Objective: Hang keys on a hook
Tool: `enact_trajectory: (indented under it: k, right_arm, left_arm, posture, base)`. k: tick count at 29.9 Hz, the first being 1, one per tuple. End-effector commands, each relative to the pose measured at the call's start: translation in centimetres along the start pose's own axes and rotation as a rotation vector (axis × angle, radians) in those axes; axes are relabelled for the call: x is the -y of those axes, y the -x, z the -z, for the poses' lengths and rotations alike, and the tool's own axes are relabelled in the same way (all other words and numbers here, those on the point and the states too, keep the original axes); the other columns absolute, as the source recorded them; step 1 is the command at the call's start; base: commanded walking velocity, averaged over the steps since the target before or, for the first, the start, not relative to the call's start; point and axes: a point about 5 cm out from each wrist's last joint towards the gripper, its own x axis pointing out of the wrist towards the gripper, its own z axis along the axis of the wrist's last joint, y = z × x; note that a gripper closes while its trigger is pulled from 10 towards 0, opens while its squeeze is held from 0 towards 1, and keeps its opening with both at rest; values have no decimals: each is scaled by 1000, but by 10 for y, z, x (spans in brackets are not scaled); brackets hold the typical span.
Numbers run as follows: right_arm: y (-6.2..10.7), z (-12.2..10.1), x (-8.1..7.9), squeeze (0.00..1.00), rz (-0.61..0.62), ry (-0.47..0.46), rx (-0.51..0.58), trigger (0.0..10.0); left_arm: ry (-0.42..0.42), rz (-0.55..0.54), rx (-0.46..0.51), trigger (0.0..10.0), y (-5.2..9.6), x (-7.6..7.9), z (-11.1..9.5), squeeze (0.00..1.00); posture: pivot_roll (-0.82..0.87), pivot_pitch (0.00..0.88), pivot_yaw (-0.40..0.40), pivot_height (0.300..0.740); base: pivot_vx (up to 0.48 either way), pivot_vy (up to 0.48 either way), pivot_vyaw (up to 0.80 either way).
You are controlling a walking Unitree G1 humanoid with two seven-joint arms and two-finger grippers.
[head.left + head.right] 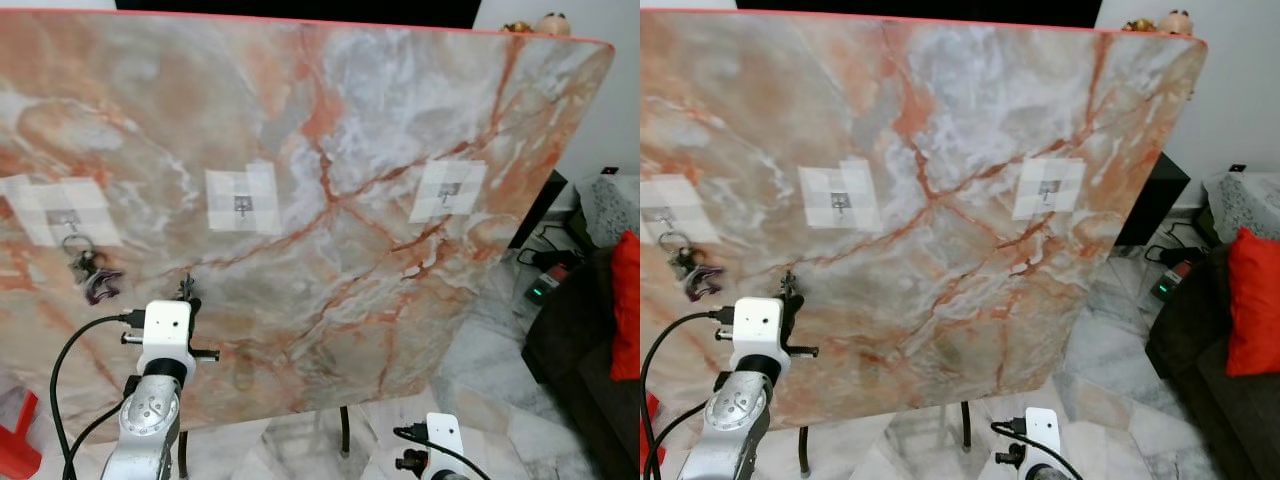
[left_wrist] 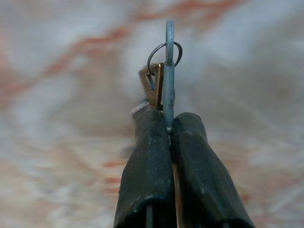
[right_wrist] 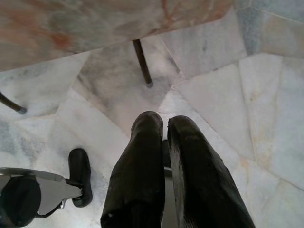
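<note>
An upright marble-patterned board (image 1: 330, 120) carries three small metal hooks on white patches. A bunch of keys (image 1: 90, 272) hangs from the left hook (image 1: 68, 215). The middle hook (image 1: 241, 205) and the right hook (image 1: 449, 190) are bare. My left gripper (image 2: 169, 124) is raised in front of the board, below and left of the middle hook. It is shut on a set of keys (image 2: 164, 71): a silver key seen edge-on, a brass key and a ring. My right gripper (image 3: 164, 128) hangs low over the floor, shut with nothing in it.
The board stands on thin dark legs (image 1: 343, 435) on a pale marble floor (image 3: 228, 95). At the right are a dark sofa (image 1: 580, 350) with a red cushion (image 1: 627, 305) and a power strip with a green light (image 1: 540, 290). A red object (image 1: 15, 450) sits at lower left.
</note>
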Motion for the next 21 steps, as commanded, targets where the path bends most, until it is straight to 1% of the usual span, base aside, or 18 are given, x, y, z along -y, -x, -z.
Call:
enact_trajectory:
  k: [1, 4, 8, 12, 14, 16, 21]
  right_arm:
    - [1, 0, 6, 0, 16, -4, 3, 10000]
    - [1, 0, 6, 0, 16, -4, 3, 10000]
    - [1, 0, 5, 0, 16, -3, 2, 10000]
    - [1, 0, 5, 0, 17, -2, 2, 10000]
    - [1, 0, 5, 0, 15, -3, 2, 10000]
    - [1, 0, 5, 0, 16, -4, 2, 10000]
    - [1, 0, 4, 0, 18, -8, 3, 10000]
  left_arm:
    - [5, 24, -14, 10000, 6, 5, 7, 0]
    - [0, 31, -33, 10000, 13, 4, 14, 0]
    - [-5, 36, -38, 10000, 15, 5, 15, 0]
    - [-11, 47, -28, 10000, 12, 8, 12, 0]
    - [-11, 56, -14, 10000, 9, 10, 9, 0]
    - [-11, 57, -11, 10000, 7, 10, 8, 0]
    - [-18, 55, 0, 10000, 5, 9, 5, 0]
  posture:
    - [93, 0, -87, 740]
    - [94, 0, -86, 740]
    - [96, 0, -85, 740]
    - [97, 0, -83, 740]
    - [94, 0, -81, 740]
    - [93, 0, -80, 740]
    - [95, 0, -80, 740]
  base:
    - [0, 0, 0]
    - [0, 0, 0]
    - [0, 0, 0]
    - [0, 0, 0]
    - [-247, 0, 0]
    - [-246, 0, 0]
    - [0, 0, 0]
